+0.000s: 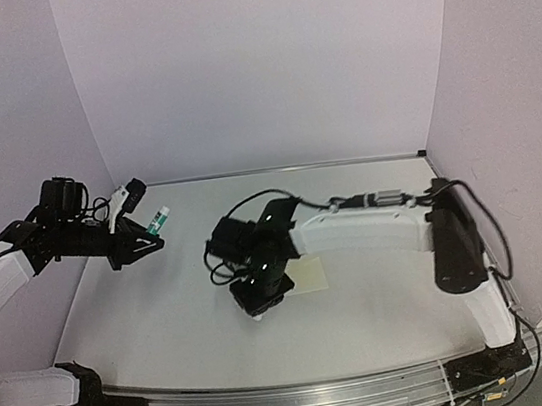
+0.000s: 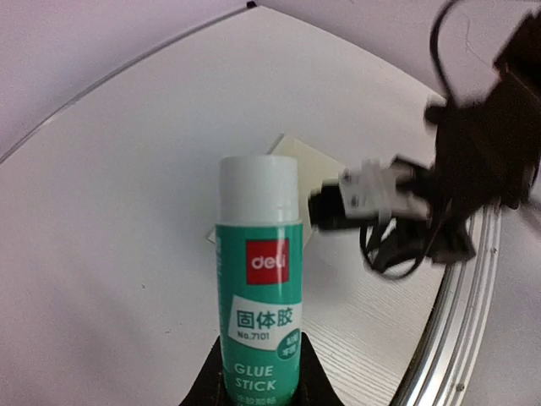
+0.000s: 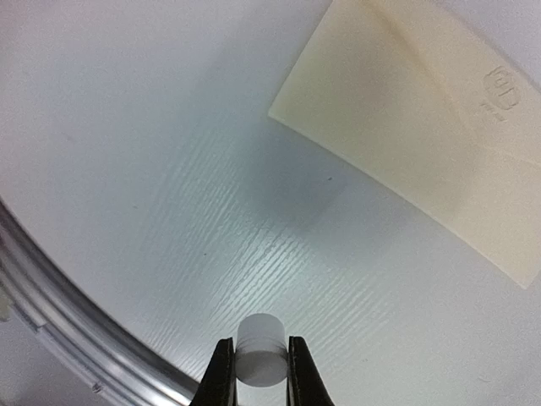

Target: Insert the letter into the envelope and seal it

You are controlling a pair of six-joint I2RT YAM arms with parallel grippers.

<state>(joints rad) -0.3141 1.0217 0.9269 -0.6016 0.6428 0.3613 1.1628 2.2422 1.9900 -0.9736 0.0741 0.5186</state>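
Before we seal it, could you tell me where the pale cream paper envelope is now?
In the top view, the pale cream paper envelope lies flat near the centre of the white table, just right of the right pincer.

White table [image 1: 165, 314], pale lilac walls [image 1: 261, 63], aluminium front rail [image 1: 309, 402]

You have the long, pale cream-yellow paper envelope [image 3: 423, 127] lying flat near the middle of the white wood-grain table [image 3: 169, 169], its long edge roughly parallel to the table's front edge. It is plain except for a small embossed mark [image 3: 500, 91] on its flap.
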